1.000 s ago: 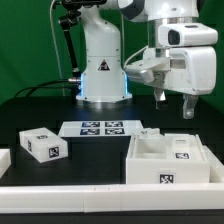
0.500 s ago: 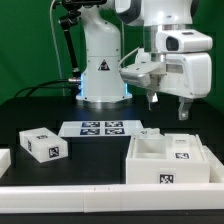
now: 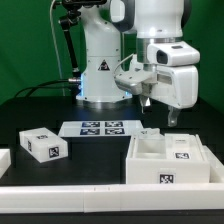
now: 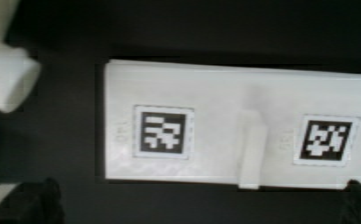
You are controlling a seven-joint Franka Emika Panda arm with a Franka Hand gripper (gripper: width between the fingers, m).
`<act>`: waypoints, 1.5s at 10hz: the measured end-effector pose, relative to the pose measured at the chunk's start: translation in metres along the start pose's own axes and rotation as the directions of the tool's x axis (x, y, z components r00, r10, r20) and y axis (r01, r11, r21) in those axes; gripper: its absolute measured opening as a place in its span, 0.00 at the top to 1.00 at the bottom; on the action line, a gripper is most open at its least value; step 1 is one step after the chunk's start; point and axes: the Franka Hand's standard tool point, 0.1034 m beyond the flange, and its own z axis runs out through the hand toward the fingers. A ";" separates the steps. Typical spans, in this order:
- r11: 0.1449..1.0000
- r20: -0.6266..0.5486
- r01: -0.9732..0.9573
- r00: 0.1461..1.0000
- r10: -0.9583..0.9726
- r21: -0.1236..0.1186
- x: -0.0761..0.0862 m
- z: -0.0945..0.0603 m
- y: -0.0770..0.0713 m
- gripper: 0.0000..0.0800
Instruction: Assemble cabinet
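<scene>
My claw hangs open in the air, fingers spread with nothing between them, above the rear of the cabinet toward the exterior view's left. The cabinet is a white open-top box at the front of the black table, on the exterior view's right. It has one square black-and-white tag on its front wall and another tag on the panel covering the right part of its top, both too small to read beyond blocky patterns. Its front wall sits just beside the white rail along the table's front edge. A small white piece lies just behind it. The marker board lies flat further back, carrying several tags. A small block with a tag on its face sits well apart on the exterior view's left, with bare table between it and the cabinet. The arm base stands behind, carrying a small triangle mark that is unreadable. The wrist view is blurred. It shows a white slab with two tags and a raised ridge between them, with dark table around its edges. I cannot tell whether the slab is the cabinet.
</scene>
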 end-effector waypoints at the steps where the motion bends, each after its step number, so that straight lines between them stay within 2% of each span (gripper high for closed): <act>1: 1.000 -0.006 -0.002 1.000 0.002 0.009 0.001 0.005 -0.003 0.00; 6: 0.999 -0.037 -0.029 0.999 0.031 0.044 -0.002 0.026 -0.016 0.00; 9: 0.998 -0.044 -0.036 0.998 0.039 0.048 -0.001 0.031 -0.017 0.00; 10: 0.998 -0.044 -0.037 0.998 0.039 0.049 -0.001 0.031 -0.017 0.12; 11: 0.998 -0.045 -0.037 0.998 0.039 0.051 -0.001 0.032 -0.018 0.28; 12: 0.998 -0.047 -0.037 0.998 0.040 0.054 -0.001 0.033 -0.019 0.28; 13: 0.998 -0.049 -0.038 0.998 0.041 0.058 0.000 0.035 -0.020 0.51; 14: 0.997 -0.051 -0.038 0.998 0.041 0.061 0.000 0.036 -0.021 0.68; 15: 0.997 -0.053 -0.038 0.998 0.042 0.063 0.001 0.037 -0.021 0.68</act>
